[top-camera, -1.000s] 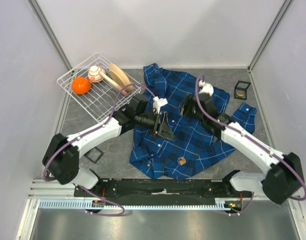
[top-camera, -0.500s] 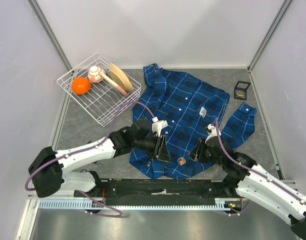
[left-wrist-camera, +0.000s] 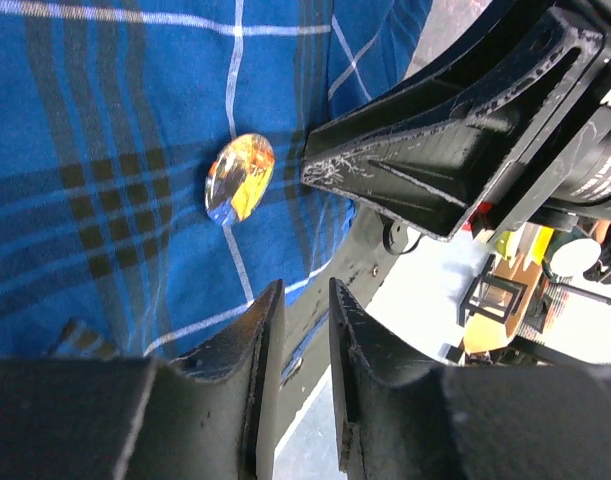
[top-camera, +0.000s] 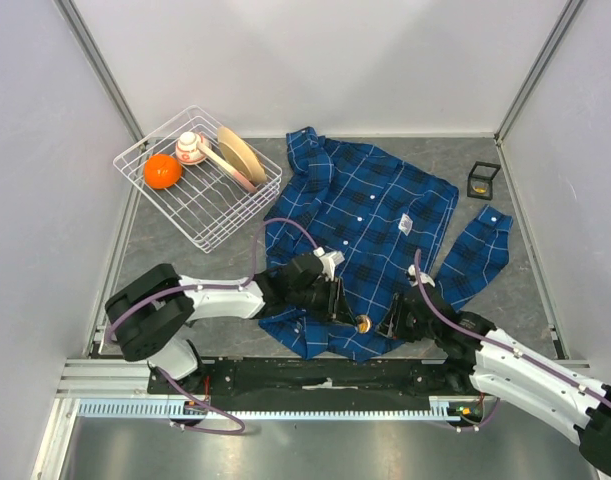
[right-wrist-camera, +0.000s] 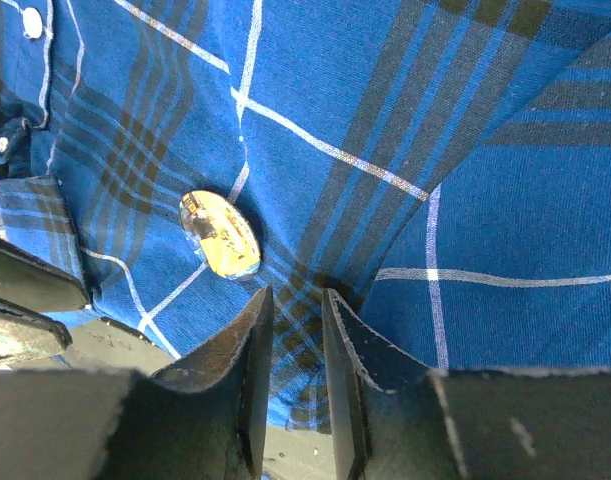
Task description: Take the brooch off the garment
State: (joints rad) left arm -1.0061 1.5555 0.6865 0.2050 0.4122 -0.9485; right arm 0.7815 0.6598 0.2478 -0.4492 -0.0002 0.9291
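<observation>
The blue plaid shirt lies spread flat on the grey table. A small oval amber brooch is pinned near its front hem; it also shows in the left wrist view and the right wrist view. My left gripper sits low just left of the brooch, its jaws a narrow gap apart with nothing between them. My right gripper sits just right of the brooch, its jaws a narrow gap apart over the cloth beside the brooch. Neither touches the brooch.
A white wire basket at the back left holds an orange, a tan plate and a small round thing. A small black frame box stands at the back right. The table's front edge lies just under the hem.
Both arms have swung from mid-shirt towards the front hem and lowered. The two grippers now flank the brooch closely from left and right. The shirt has not shifted.
</observation>
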